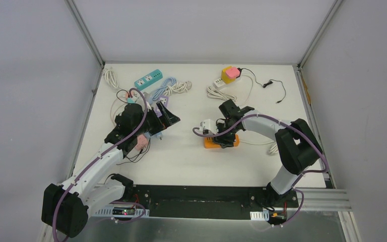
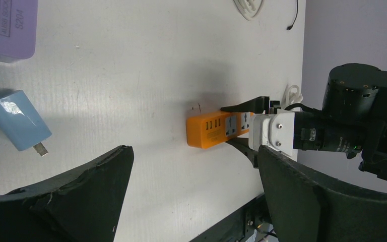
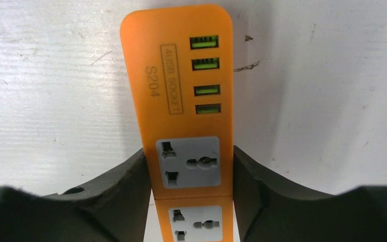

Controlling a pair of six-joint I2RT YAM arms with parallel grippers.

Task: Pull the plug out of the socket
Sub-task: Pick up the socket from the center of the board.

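An orange socket strip (image 3: pixel 181 101) with green USB ports lies flat on the white table; the two sockets I can see on it are empty. My right gripper (image 3: pixel 191 166) is shut on the strip, one black finger pressed against each long side (image 1: pixel 221 142). A light blue plug (image 2: pixel 16 121) lies loose on the table, in no socket. My left gripper (image 2: pixel 194 166) hangs wide open above bare table (image 1: pixel 167 118), with nothing between its fingers, to the left of the orange strip (image 2: pixel 216 130).
A purple socket strip (image 2: pixel 5 27) lies beside the blue plug. At the back are a teal strip (image 1: pixel 148 79), coiled white cables (image 1: pixel 174 89), a pink-and-yellow cube socket (image 1: pixel 230 73) and a thin black cable (image 1: pixel 274 88). Walls enclose three sides of the table.
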